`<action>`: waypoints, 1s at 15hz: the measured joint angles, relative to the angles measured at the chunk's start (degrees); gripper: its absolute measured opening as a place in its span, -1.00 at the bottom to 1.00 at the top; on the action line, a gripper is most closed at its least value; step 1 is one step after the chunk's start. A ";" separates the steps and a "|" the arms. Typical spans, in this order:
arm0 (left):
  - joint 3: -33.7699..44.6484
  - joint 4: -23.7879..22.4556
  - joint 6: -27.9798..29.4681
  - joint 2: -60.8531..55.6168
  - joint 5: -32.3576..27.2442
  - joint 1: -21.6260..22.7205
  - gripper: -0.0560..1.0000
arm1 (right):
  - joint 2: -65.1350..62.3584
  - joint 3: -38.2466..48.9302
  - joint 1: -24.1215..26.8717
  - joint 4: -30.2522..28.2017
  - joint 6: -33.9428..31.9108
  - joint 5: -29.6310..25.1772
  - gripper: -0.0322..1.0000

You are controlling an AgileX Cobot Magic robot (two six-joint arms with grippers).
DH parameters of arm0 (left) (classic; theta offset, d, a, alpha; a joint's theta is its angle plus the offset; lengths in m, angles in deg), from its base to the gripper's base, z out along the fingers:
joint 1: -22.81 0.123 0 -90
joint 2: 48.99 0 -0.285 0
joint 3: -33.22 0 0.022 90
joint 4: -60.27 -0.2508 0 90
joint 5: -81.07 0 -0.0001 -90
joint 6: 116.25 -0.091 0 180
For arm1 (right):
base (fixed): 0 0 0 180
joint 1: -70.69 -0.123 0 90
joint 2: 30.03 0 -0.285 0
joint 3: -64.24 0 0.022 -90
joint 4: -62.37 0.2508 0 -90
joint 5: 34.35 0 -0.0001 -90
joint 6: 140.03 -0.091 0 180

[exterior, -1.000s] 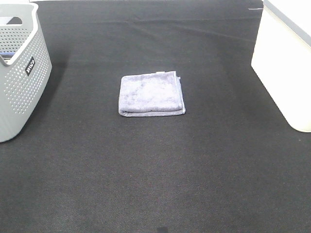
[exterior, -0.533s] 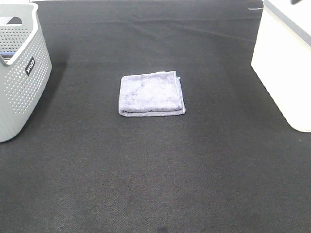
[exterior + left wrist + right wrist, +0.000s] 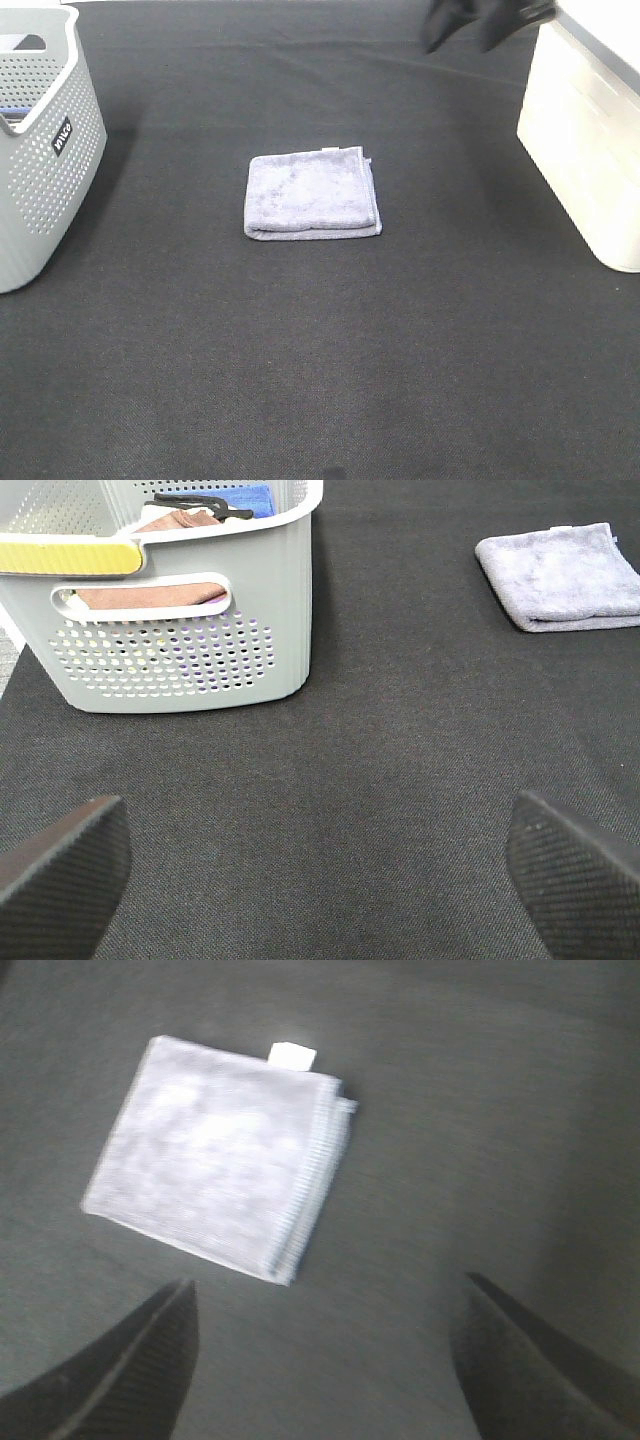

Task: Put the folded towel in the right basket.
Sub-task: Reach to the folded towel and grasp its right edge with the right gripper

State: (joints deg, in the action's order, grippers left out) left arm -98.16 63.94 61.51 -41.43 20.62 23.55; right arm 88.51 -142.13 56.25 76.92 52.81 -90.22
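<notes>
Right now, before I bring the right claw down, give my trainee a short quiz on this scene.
1. True or false: the folded towel lies on the black mat, outside the gray basket and the white basket.
2. Which arm's claw shows in the exterior high view? A) left B) right C) both
3. Fill in: in the wrist views, both claws' jaws stand ____.

Key: 1 true. 2 B: the right claw, blurred, near the white basket's far end. 3 open: the left claw and the right alike.
</notes>
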 joint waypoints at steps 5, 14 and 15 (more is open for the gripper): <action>0.00 0.00 0.00 0.00 0.00 0.00 0.94 | 12.43 -7.10 0.00 10.49 0.34 0.23 0.37; 0.00 0.00 0.00 0.00 0.00 0.00 0.94 | 33.06 -26.59 0.17 11.69 -1.89 -12.89 0.33; 0.00 0.00 0.00 0.00 0.00 0.00 0.94 | 34.66 -27.96 0.52 12.78 -2.01 -13.18 0.33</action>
State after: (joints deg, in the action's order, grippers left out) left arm -98.16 63.94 61.51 -41.43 20.62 23.55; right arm 123.17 -170.09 56.77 89.70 50.80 -103.39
